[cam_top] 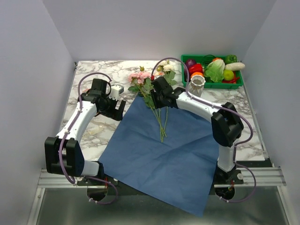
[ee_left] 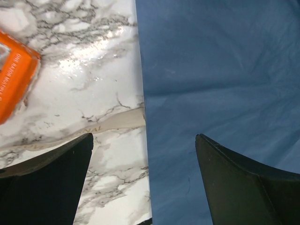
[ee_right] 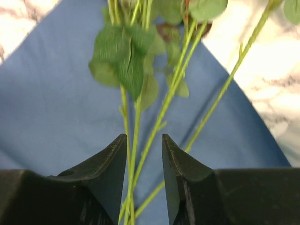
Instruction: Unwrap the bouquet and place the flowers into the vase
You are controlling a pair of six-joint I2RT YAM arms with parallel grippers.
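The bouquet lies undone. Its blue paper (cam_top: 168,159) is spread flat on the marble table, and the flowers (cam_top: 140,77) lie loose across its far corner, with the thin green stems (cam_top: 161,123) pointing toward me. My right gripper (cam_top: 158,101) is low over the stems. In the right wrist view its jaws (ee_right: 144,137) stand narrowly apart around two stems (ee_right: 161,112), while a third stem passes outside the right finger. The pale vase (cam_top: 197,83) stands upright just behind that arm. My left gripper (ee_left: 144,138) is wide open and holds nothing, straddling the paper's left edge (ee_left: 215,70).
A green crate (cam_top: 213,86) of vegetables sits at the back right, behind the vase. An orange-edged object (ee_left: 14,79) and a beige strip (ee_left: 112,121) lie on the marble left of the paper. A small white camera is mounted on the left wrist.
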